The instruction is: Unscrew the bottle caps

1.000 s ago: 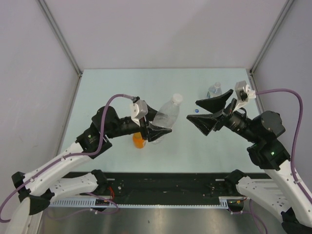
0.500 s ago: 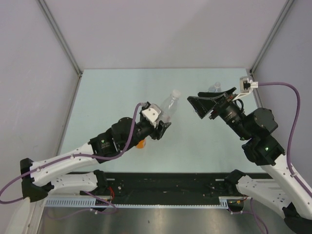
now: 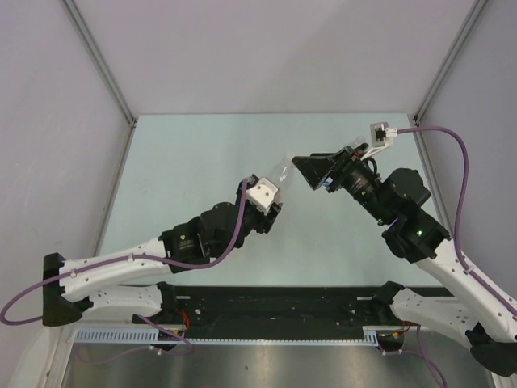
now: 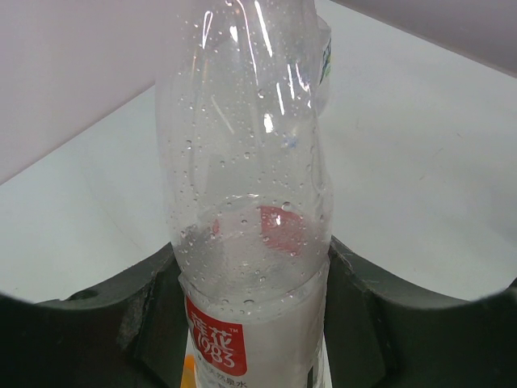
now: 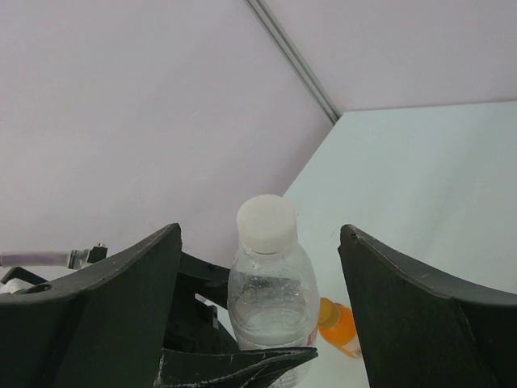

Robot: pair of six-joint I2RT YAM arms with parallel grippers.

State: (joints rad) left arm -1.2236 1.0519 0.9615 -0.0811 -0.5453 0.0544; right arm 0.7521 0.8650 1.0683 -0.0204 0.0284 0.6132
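Orange bottle (image 5: 343, 327) partly hidden behind clear bottle (image 5: 271, 307), white cap (image 5: 266, 222) inside spread right gripper (image 5: 260, 238)

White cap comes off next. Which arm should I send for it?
Right. The left gripper is clamped on the red-labelled bottle around its body. The right gripper is open, with the white cap framed between its fingers and not touching them, so it looks best placed to close and twist.

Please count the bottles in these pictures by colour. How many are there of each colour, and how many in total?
Clear bottles: 2, the red-white label bottle and a second clear bottle partly hidden behind it.
Orange bottles: 1, the orange bottle.
Total: 3 bottles.
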